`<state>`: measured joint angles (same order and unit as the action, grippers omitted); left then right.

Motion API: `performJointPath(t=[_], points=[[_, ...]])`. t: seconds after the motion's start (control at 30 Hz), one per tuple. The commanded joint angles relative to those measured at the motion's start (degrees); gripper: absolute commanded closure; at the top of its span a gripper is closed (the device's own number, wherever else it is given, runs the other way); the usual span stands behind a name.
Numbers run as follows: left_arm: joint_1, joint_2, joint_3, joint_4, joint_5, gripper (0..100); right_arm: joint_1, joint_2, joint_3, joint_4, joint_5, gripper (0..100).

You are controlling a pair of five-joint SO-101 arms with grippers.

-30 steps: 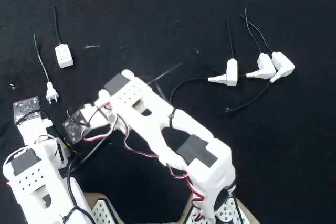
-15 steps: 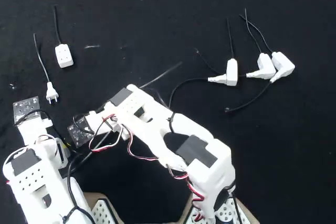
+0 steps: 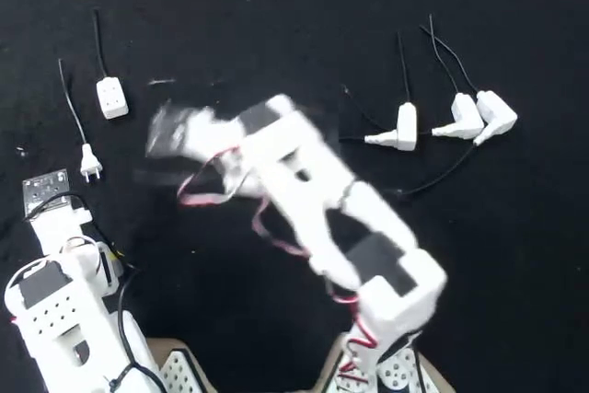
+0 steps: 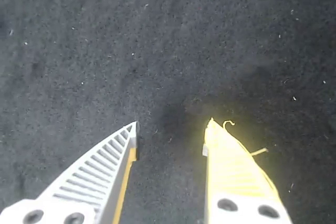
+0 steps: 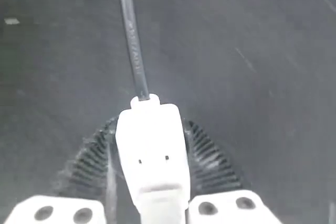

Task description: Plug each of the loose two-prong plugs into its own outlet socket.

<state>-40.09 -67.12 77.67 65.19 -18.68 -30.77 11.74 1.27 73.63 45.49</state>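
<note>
Since a moment before, the right arm had turned and moved a little near the middle of the black table (image 3: 276,34), a blur in the high view. Its right gripper (image 5: 150,125) was clamped on a white outlet socket (image 5: 151,156), cord trailing away, a plug already in it, its other two holes empty. The left gripper (image 4: 170,124) hung with its fingers spread over the cloth. A loose plug (image 3: 90,165) lay at the table's left side, near a second socket (image 3: 111,97) but apart from it.
</note>
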Motion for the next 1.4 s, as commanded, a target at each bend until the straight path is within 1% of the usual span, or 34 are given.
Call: performJointPath(t=[0.0,0.1,0.17,0.3,0.37,0.47,0.57,0.7,0.87,0.93,1.0,1.07,1.1,1.17,1.37], points=[[0.0,-0.7,-3.0,-0.3,-0.7,79,11.3,-6.5,-6.9,6.9,-8.9,98.7],[0.2,-0.7,-3.3,-0.4,-0.7,79,20.0,-5.9,-10.2,10.0,-14.6,98.7],[1.9,-0.7,-3.4,-0.4,-0.7,79,24.9,-4.4,-12.1,10.2,-18.7,98.6],[7.1,-0.7,-2.8,-0.3,-0.7,79,31.5,1.1,-17.1,9.7,-23.3,98.4],[9.4,-0.7,-2.4,-0.4,-0.6,79,32.1,5.0,-20.6,9.6,-25.6,98.4],[11.8,-0.7,-2.2,-0.4,-0.1,79,31.8,12.5,-28.1,9.6,-31.5,98.4],[12.2,-0.7,-2.2,-0.4,3.3,79,33.2,21.1,-38.9,9.0,-34.5,98.4],[12.2,-0.7,-1.5,-0.6,3.9,79,35.3,32.4,-54.0,10.7,-34.8,98.4],[12.2,-0.7,1.3,-3.9,4.0,79,36.0,44.3,-71.3,19.4,-34.4,97.6],[12.2,-0.7,1.3,-3.8,4.0,79,35.6,48.0,-78.0,23.4,-34.4,92.0],[12.2,-0.7,1.3,-3.8,4.0,79,35.5,50.9,-84.5,26.1,-34.4,82.5],[12.2,-0.7,1.4,-3.8,4.0,79,35.5,53.2,-90.7,27.2,-34.4,74.3],[12.2,-0.7,1.4,-3.9,4.0,79,35.5,54.1,-93.3,27.2,-34.4,72.0],[12.2,-0.7,1.5,-3.9,4.0,79,35.5,54.9,-97.4,27.2,-34.4,71.0],[12.1,-0.7,1.6,-3.9,4.0,79,34.5,48.7,-95.8,27.5,-34.6,71.0]])
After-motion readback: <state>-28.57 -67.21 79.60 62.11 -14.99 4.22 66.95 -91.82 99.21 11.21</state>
